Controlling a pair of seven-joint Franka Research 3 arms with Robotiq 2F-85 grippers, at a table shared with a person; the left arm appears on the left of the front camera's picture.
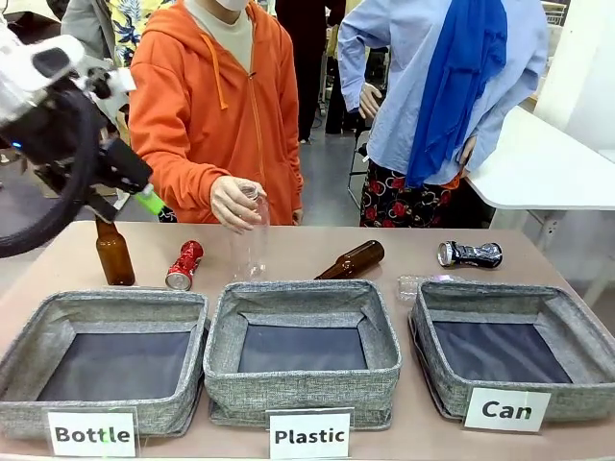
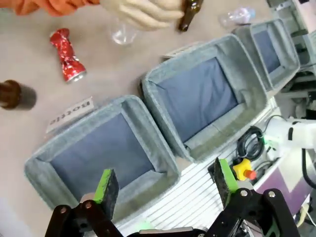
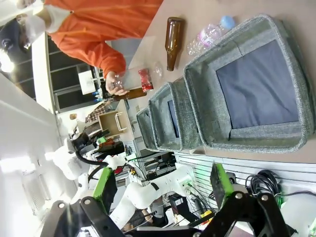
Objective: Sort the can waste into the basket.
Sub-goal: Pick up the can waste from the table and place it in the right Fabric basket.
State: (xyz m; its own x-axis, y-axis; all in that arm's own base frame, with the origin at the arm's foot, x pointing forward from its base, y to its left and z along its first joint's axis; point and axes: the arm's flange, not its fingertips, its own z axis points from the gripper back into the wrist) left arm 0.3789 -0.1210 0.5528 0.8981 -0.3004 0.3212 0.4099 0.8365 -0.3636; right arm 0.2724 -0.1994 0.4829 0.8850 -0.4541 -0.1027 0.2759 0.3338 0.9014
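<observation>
Left tool [image 2: 165,180] was spread wide with nothing between its pads, held high at the left side of the table [image 1: 404,252]. Right tool [image 3: 163,182] was also spread and empty, on the robot's side of the bins.

Red can [image 1: 184,265] lay on the table behind the "Bottle" bin [image 1: 106,300], near an upright brown bottle [image 1: 113,252]. Black-and-silver can [image 1: 470,254] lay on its side just behind the "Can" basket [image 1: 500,293]. Both cans were outside it.

Person's hand [image 1: 233,202] gripped the top of the clear bottle [image 1: 252,245].

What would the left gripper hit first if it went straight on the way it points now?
Probably the near rim of the grey woven fabric bin labelled Bottle, which lies straight ahead of the open left gripper; depth is unclear.
</observation>
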